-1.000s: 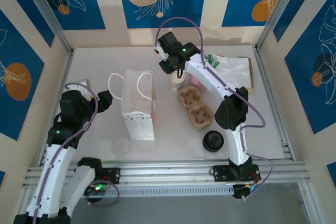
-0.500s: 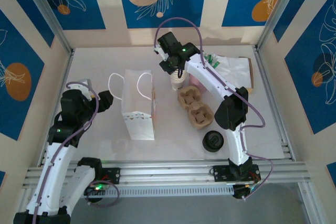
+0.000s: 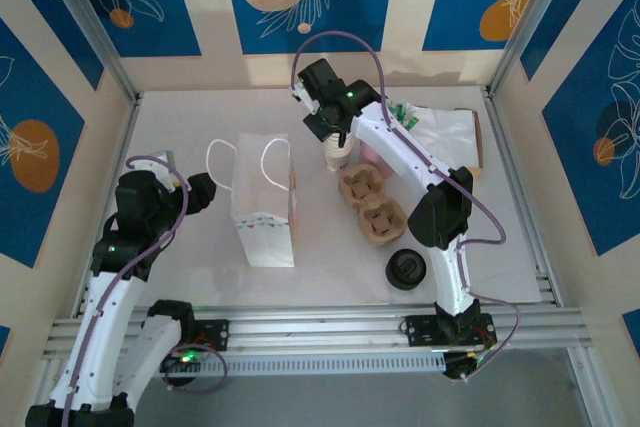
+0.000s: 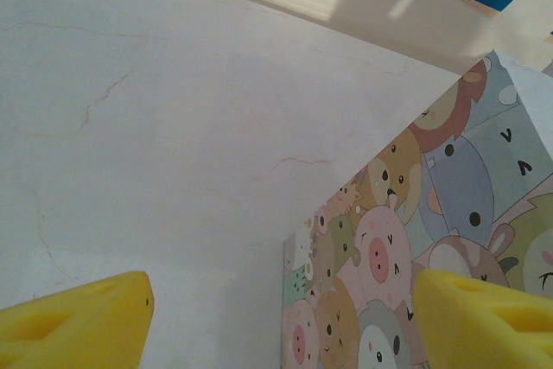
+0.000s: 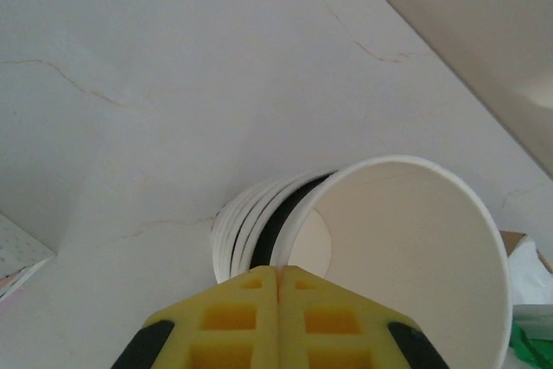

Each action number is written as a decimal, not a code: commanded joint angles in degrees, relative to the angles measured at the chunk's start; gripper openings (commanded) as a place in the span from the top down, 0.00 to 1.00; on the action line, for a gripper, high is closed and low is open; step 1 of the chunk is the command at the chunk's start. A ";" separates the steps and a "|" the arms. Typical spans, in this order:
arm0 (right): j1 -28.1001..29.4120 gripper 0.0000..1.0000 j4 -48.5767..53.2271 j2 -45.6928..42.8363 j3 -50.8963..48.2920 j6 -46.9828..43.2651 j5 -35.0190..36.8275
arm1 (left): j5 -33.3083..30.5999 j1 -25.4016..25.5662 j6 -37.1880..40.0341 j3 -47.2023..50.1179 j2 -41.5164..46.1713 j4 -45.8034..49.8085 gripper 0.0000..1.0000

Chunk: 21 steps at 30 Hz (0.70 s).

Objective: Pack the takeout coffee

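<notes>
From the top camera, we are seeing the right arm reaching to the far middle of the desk (image 3: 200, 117). The right gripper (image 3: 335, 139) is hanging right over a stack of lidless cream paper cups (image 3: 338, 157). A brown moulded-pulp cup carrier (image 3: 372, 205) is lying just beside the stack, toward the near edge.

Something with a round black plastic lid on top is sitting close to the near edge, right of the middle. It is apart from the carrier and just beside the right arm. From above it is showing us only that lid, and we cannot make out what is beneath, whether a cup or more lids.

A white paper bag with two loop handles (image 3: 263, 202) is sitting left of the middle. The left gripper (image 3: 203, 192) is hovering just beside it, on the left-edge side.

Through the left wrist camera, the left gripper (image 4: 281, 317) is holding its yellow jaws wide apart with nothing between them. The bag's cartoon-animal side (image 4: 415, 239) is standing just ahead on the right.

Through the right wrist camera, the right gripper (image 5: 276, 278) is pressing its jaws together on the near wall of the topmost cream paper cup (image 5: 415, 248). That cup is tilting out of the stack (image 5: 238, 222).
</notes>
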State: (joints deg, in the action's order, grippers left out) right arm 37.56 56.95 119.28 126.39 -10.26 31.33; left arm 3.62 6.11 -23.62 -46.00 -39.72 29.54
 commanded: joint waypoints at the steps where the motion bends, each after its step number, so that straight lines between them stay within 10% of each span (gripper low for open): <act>1: 0.67 0.96 0.99 -0.78 3.12 -1.26 1.52 | 1.04 -0.66 0.15 0.21 0.18 -0.89 0.21; 21: 8.94 1.00 -1.16 -10.49 8.65 -5.92 14.48 | 0.44 -0.70 0.15 0.21 0.77 -0.78 0.21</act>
State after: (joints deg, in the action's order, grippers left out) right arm 44.49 56.82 112.68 132.42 -15.25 42.11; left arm 3.62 6.11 -23.62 -46.00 -39.70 29.56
